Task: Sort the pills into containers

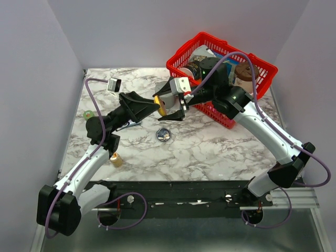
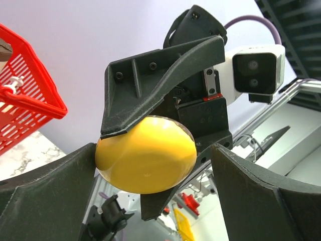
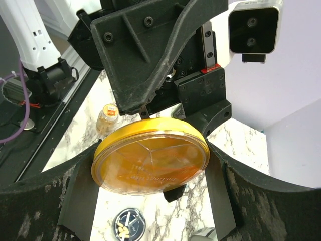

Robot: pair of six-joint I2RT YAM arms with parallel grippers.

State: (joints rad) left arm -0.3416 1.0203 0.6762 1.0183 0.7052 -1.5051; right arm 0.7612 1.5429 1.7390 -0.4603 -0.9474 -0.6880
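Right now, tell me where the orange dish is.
Top view: the orange dish is held in the right gripper, just left of the red basket, with the open left gripper facing it; the silver dish lies nearby.

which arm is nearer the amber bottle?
Left. The left arm bends right beside the amber bottle; the right arm reaches along the opposite side, by the red basket.

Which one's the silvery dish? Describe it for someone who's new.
On the marble table, go from the red basket toward the middle. The silvery dish lies flat there, alone: small, round, dark inside with a shiny rim, unlike the orange dish held up in the air.
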